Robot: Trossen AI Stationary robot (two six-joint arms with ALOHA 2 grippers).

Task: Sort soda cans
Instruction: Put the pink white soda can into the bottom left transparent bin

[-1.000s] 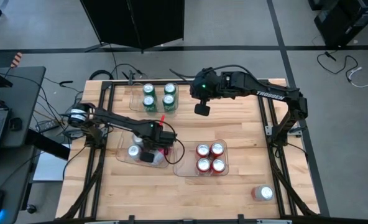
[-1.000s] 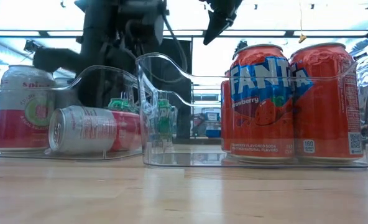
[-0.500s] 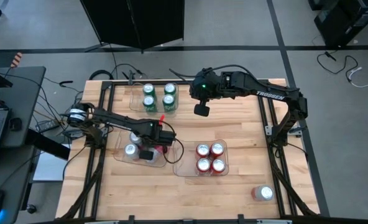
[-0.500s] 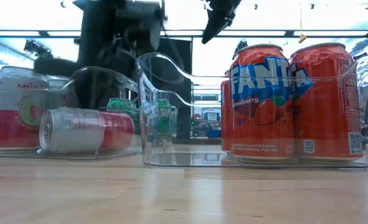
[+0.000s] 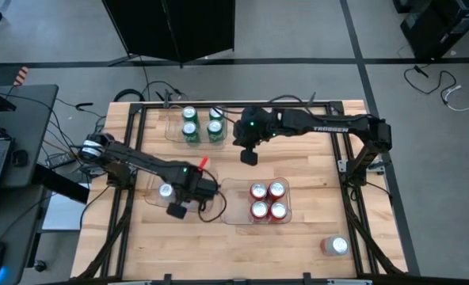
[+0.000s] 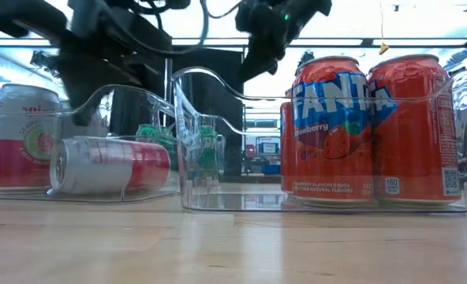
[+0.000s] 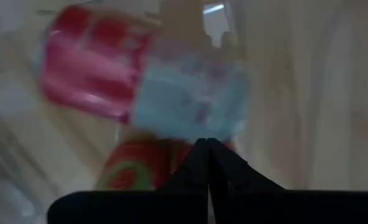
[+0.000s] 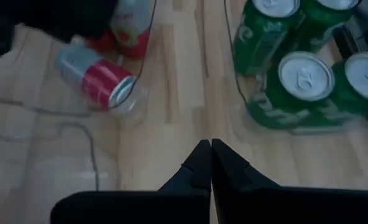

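Pressing together empty, left fingers face a toppled silver-white can

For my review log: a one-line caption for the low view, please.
Four red cans upright in a clear tray; a silver-white can lies tipped in the neighbouring tray.

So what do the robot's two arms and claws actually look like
Both arms are dark, jointed links. The right arm carries white lettering along one link and a green light near its wrist. The left arm has a small green light and a red piece beside its wrist. Each claw ends in two dark, tapered fingers.
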